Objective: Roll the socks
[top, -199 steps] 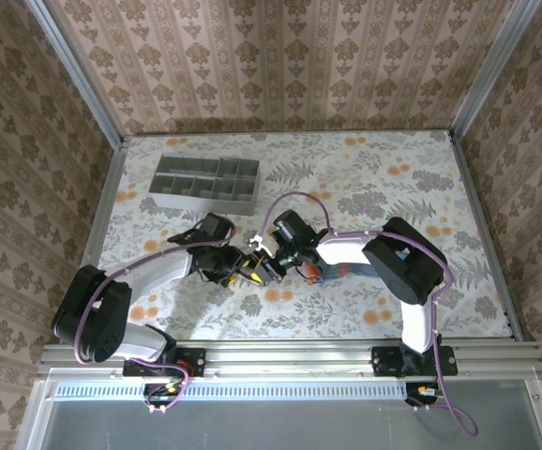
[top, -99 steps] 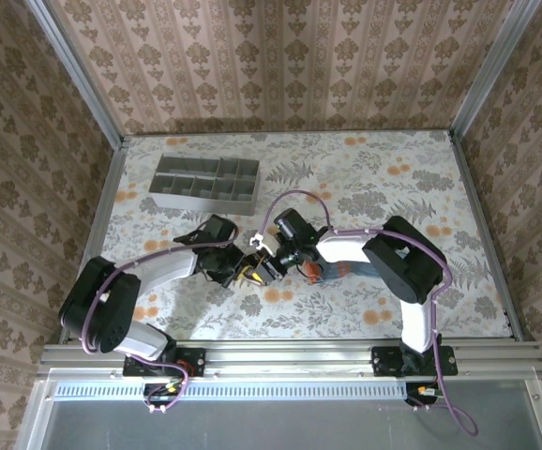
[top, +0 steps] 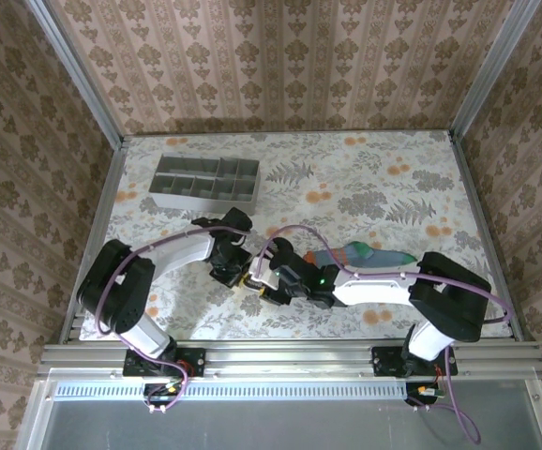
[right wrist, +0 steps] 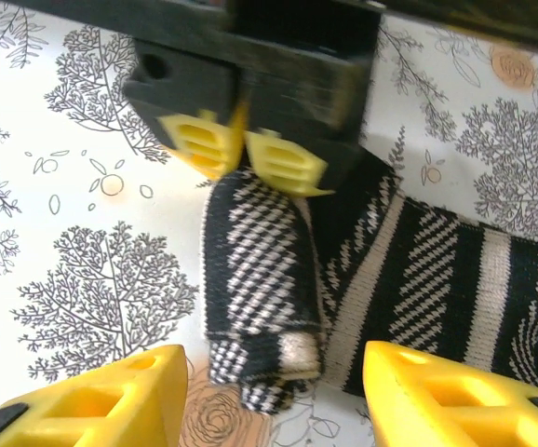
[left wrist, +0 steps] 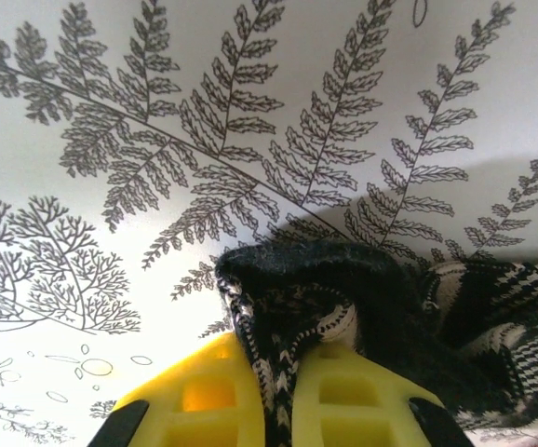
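Watching this from the side: left claw (right wrist: 246,160) is clamped tight on a fold at the end of the black-and-cream sock (right wrist: 409,279), fabric pinched btwn both yellow tips. Right claw (right wrist: 274,400) is spread wide and gripping nothing. It's got one finger either side of that same bunched-up end, so the lump sits btwn them but isn't touched afaict.

All of this is close to the near edge of the bench (top: 365,178), a bit left of the middle.

Key bit imo: the sock's long axis looks to run from the left claw's pinch toward the back and a bit right, past the far side of the right claw. So the loose length is on the far side and the bunched end is on the near. Both claws are right at that end, left one nearer obv since it's holding it. My guess is any rolling has to travel along that axis, toward the back and a bit right.

Teal-grey sock (top: 363,254) lies flat just beyond the right forearm, apart from both claws, looks unrolled.
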Robot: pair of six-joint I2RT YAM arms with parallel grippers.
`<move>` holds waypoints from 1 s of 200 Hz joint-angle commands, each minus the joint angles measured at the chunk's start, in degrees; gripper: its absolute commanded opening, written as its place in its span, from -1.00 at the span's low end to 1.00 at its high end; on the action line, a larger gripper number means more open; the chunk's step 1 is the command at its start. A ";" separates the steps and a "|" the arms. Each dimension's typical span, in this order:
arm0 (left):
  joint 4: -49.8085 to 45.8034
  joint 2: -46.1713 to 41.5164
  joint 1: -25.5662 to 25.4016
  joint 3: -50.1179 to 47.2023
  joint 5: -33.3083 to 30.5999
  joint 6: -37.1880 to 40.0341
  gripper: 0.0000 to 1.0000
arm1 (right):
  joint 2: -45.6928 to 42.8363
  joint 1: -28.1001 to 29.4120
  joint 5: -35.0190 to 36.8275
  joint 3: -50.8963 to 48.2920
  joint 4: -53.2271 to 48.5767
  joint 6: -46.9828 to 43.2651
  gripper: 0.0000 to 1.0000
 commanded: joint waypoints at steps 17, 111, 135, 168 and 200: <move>-10.62 5.13 -0.89 -0.85 -1.52 -1.21 -1.00 | 4.94 2.76 9.41 3.20 2.04 -3.62 0.07; -7.39 4.57 -0.09 -0.97 0.67 0.10 -1.00 | 14.42 3.32 14.23 9.91 0.57 -7.45 -0.11; -6.71 2.53 0.98 -0.47 -0.05 2.28 -1.00 | 16.32 3.24 14.54 10.92 -2.55 -5.15 -0.68; -5.11 -2.38 2.97 -1.39 -0.51 3.95 -0.97 | 16.58 2.29 10.77 10.08 -8.05 0.10 -1.00; -2.11 -8.79 6.01 -4.61 -0.04 3.49 -0.27 | 15.77 0.22 2.22 7.30 -10.88 6.85 -1.00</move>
